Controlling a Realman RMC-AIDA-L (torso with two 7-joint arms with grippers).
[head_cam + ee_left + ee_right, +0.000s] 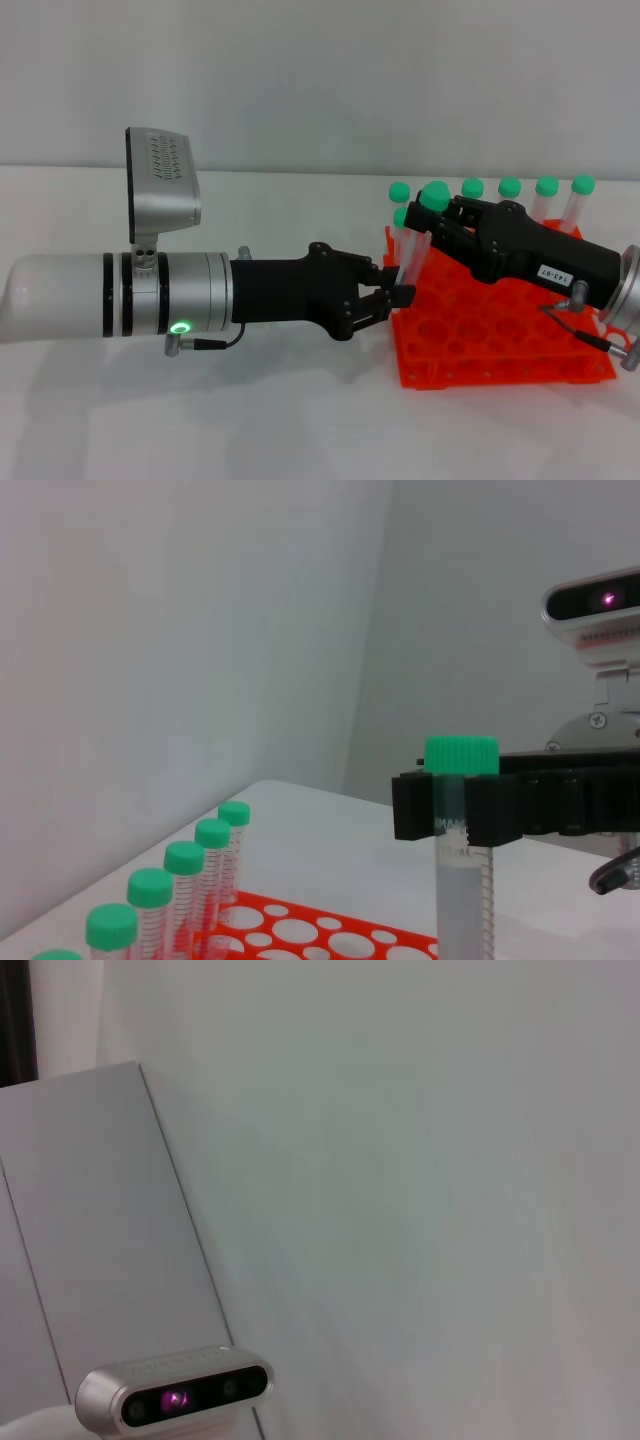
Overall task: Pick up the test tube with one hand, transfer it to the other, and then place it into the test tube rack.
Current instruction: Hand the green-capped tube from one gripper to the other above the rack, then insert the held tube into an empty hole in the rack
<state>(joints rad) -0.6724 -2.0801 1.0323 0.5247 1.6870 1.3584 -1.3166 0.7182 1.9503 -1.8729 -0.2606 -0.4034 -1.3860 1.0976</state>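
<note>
The test tube (412,255), clear with a green cap, stands upright over the near left corner of the orange-red test tube rack (480,340). My right gripper (432,222), the one with the white label, is shut on the tube just below its cap. The left wrist view shows this grip (455,805) on the tube (462,880) clearly. My left gripper (398,285), on the green-lit white-and-silver arm, is at the tube's lower end. The right wrist view shows neither the tube nor the rack.
Several more green-capped tubes (510,187) stand in the rack's back row, and they also show in the left wrist view (185,860) above the rack (300,930). The left wrist camera (160,180) sticks up above the left arm. White table all around.
</note>
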